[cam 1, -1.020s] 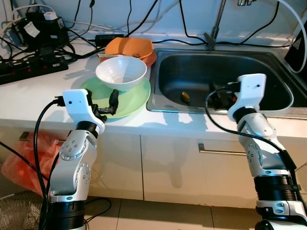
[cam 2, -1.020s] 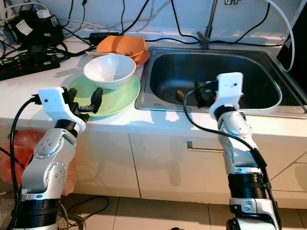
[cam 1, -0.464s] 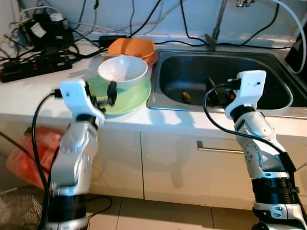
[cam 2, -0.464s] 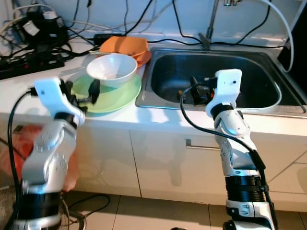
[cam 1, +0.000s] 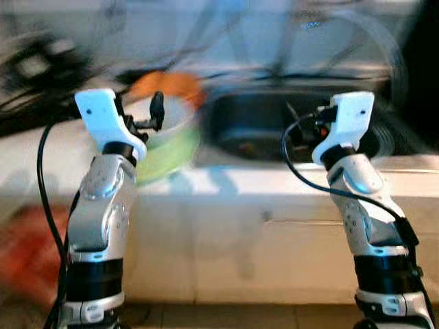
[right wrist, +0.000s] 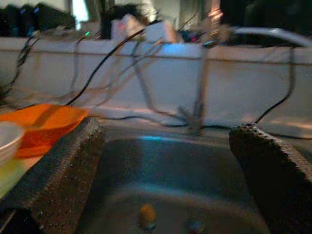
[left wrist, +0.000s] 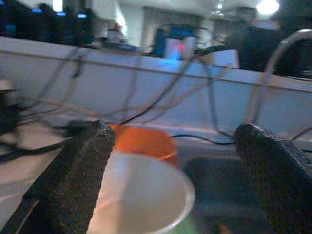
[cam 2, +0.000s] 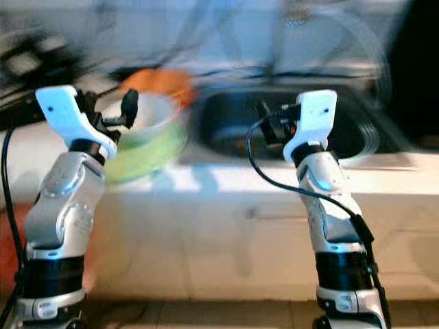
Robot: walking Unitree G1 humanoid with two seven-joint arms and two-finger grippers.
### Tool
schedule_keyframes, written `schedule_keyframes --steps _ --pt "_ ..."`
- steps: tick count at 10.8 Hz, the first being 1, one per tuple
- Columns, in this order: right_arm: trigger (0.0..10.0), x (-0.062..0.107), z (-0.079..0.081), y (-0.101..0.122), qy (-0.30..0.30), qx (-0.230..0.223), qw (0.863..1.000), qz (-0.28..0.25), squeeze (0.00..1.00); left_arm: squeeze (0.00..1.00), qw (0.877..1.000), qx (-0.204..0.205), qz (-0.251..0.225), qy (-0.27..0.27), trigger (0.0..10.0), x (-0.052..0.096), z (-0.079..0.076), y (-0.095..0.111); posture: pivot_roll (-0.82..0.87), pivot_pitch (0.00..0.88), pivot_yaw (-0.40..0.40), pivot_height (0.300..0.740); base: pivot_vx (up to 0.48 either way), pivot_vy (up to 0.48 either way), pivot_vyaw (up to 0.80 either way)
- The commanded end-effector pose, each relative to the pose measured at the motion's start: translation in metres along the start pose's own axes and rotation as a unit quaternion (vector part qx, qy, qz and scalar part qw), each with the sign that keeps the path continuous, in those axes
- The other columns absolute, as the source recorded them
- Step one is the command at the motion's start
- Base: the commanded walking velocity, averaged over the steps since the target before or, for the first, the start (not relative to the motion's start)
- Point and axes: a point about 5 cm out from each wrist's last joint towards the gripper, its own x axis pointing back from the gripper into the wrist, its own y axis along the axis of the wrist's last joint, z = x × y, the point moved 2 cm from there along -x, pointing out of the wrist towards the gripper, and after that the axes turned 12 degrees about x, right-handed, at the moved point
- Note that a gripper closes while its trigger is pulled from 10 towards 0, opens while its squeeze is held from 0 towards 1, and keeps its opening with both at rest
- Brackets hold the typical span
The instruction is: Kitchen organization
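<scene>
Both arms now sit higher against a counter gone to blur — the camera has swung. Left gripper [left wrist: 170, 180] hangs spread apart, grasping nothing, above the bowl [left wrist: 141, 195], which rests on the green plate [cam 1: 168, 147] with the orange dish [left wrist: 144, 141] behind it. Right gripper [right wrist: 165, 180] is likewise parted and bare over the sink [right wrist: 195, 165], where a small brownish object [right wrist: 147, 216] lies on the bottom. Cables [left wrist: 146, 97] trail along the back wall.
</scene>
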Motion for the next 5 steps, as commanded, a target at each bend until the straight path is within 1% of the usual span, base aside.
schedule_keyframes --steps 1,2,4,5 --pt "10.0 -0.0002 -0.0006 0.0045 -0.001 0.001 1.000 -0.004 0.00 0.00 1.000 -0.008 -0.010 -0.014 10.0 -0.0019 -0.0083 0.0081 0.03 0.000 0.024 0.740 0.472 0.000 0.00" --pt "10.0 -0.0003 -0.0002 0.0060 0.000 0.001 1.000 -0.007 0.00 0.00 1.000 -0.009 -0.010 -0.014 10.0 -0.0014 -0.0089 0.0083 0.04 0.000 0.025 0.740 0.472 0.000 0.00" --pt "10.0 0.0002 0.0017 0.0068 0.005 0.001 1.000 -0.009 0.00 0.00 1.000 -0.009 -0.021 -0.015 10.0 0.0005 -0.0102 0.0121 0.04 0.000 0.025 0.740 0.000 0.000 0.00" --pt "10.0 0.0008 0.0032 0.0070 0.010 0.001 1.000 -0.012 0.00 0.00 1.000 -0.017 -0.023 -0.009 10.0 0.0021 -0.0104 0.0133 0.04 0.000 0.025 0.740 0.000 0.000 0.00"
